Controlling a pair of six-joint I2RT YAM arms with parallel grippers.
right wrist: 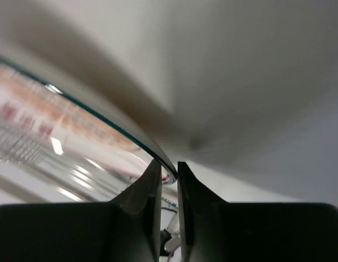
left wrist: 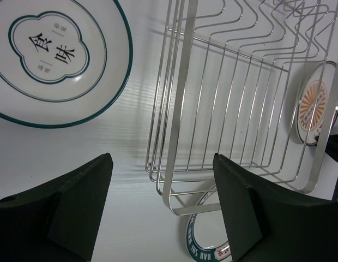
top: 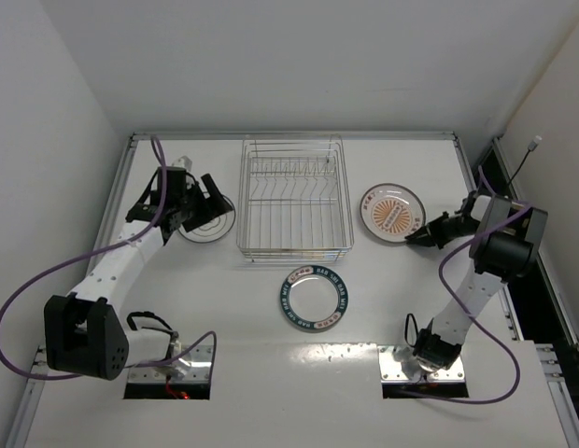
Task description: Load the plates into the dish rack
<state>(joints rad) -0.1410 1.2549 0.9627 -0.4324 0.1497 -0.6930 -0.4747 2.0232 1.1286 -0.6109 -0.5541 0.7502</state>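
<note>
My right pincer (top: 416,235) is pinched almost shut on the rim of the orange plate (top: 390,211), just right of the dish rack (top: 294,250). I judge a slow lift best, tipping it upright and aiming between the prongs. My left pincer (top: 204,201) hangs wide open and empty by the ringed plate (top: 213,227).

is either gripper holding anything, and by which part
The right gripper pinches the orange plate by its rim; the left gripper is open and holds nothing.
</note>
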